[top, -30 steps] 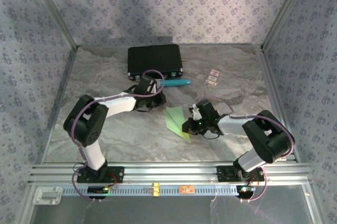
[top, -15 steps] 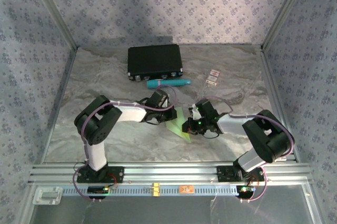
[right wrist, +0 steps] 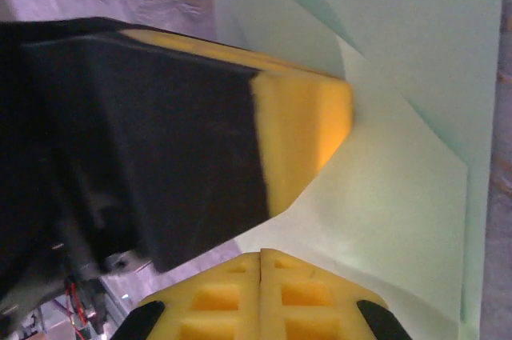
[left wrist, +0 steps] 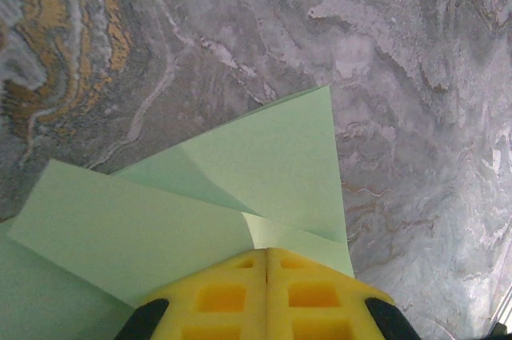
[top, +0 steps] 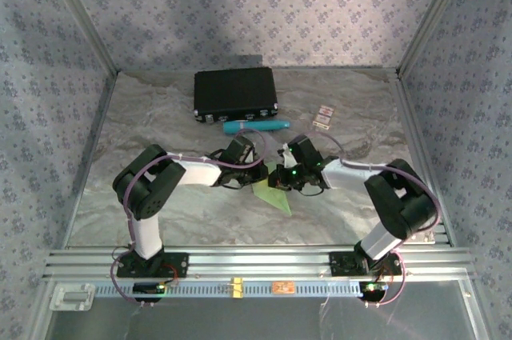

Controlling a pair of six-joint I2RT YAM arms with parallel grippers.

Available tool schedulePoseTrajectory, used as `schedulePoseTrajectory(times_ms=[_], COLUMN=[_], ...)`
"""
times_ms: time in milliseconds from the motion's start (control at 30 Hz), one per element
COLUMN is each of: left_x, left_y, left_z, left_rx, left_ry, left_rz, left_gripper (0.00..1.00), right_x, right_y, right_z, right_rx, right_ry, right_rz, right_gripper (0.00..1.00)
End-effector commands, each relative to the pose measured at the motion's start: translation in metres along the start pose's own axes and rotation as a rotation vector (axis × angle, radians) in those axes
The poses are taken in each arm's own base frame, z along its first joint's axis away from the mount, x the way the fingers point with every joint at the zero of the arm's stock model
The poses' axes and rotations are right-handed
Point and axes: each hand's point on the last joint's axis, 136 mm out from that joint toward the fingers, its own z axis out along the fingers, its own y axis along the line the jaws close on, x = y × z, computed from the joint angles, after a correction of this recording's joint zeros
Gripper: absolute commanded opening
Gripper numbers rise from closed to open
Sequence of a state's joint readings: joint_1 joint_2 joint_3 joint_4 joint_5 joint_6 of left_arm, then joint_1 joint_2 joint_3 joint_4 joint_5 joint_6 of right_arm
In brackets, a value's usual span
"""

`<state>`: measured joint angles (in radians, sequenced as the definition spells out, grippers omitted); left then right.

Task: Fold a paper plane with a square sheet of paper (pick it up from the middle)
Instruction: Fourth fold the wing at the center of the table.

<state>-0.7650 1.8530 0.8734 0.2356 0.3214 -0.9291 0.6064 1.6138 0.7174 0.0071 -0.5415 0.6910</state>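
Observation:
The square sheet of paper point(top: 278, 198) is pale green, partly folded into overlapping flaps, and lies flat on the marbled table at the centre. In the left wrist view the paper point(left wrist: 264, 156) shows a creased triangular flap. My left gripper point(left wrist: 266, 252) is shut, its yellow tips resting on the paper's near part. My right gripper point(right wrist: 261, 254) is shut too, its tips just above the paper point(right wrist: 400, 196). The left gripper's yellow pad point(right wrist: 308, 128) sits just in front of it. From above, the left gripper point(top: 258, 172) and right gripper point(top: 280, 178) meet over the paper and hide its back part.
A black case point(top: 235, 92) lies at the back of the table, with a teal tube point(top: 254, 126) just in front of it. Two small cards point(top: 323, 117) lie to the back right. Metal frame rails border the table on both sides.
The left arm swung from beside the black case to the paper. The right gripper then shifted left and back across the paper, up to the left gripper.

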Motion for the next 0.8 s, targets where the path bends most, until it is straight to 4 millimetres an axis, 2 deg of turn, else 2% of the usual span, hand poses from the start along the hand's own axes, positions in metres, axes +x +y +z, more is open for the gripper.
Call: schedulePoseTrajectory(times_ms=[0, 133, 300, 467, 767], left_x=[0.013, 0.013, 0.011, 0.01, 0.01], left_y=[0.034, 0.037, 0.041, 0.044, 0.044], left_z=[0.002, 0.002, 0.002, 0.001, 0.003], left_rx=[-0.106, -0.113, -0.117, -0.119, -0.113], left_ry=[0.03, 0.032, 0.035, 0.034, 0.039], left_rz=[-0.035, -0.039, -0.044, -0.049, -0.054], left_gripper=[0.04, 0.05, 0.04, 0.04, 0.04], right_x=[0.017, 0.035, 0.046, 0.057, 0.092], right_y=[-0.021, -0.034, -0.031, -0.037, -0.065], right_z=[0.011, 0.008, -0.006, -0.015, -0.018], right_rx=[0.059, 0.081, 0.066, 0.074, 0.092], right_ry=[0.056, 0.073, 0.066, 0.073, 0.104], right_rz=[0.036, 0.042, 0.024, 0.019, 0.087], right_gripper=[0.04, 0.03, 0.05, 0.05, 0.05])
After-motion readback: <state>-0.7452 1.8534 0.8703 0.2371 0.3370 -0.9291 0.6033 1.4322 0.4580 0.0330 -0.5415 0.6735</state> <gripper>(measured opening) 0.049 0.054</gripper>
